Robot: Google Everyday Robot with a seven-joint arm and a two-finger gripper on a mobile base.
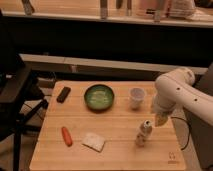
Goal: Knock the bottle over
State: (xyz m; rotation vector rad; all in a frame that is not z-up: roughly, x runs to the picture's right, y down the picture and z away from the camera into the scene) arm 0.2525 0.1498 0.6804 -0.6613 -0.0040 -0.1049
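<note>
The bottle [143, 133] is small, slim and pale with a whitish cap. It stands upright on the wooden table [115, 152] at the right front. My gripper [160, 119] hangs at the end of the white arm [172, 90], just right of the bottle's top and very close to it. The wider white cup [136, 97] stands behind the bottle.
A green bowl [99, 96] sits at the table's middle back. A black object [63, 94] lies at the back left. An orange carrot [66, 135] and a white packet [93, 141] lie at the front left. A dark chair [17, 95] stands left of the table.
</note>
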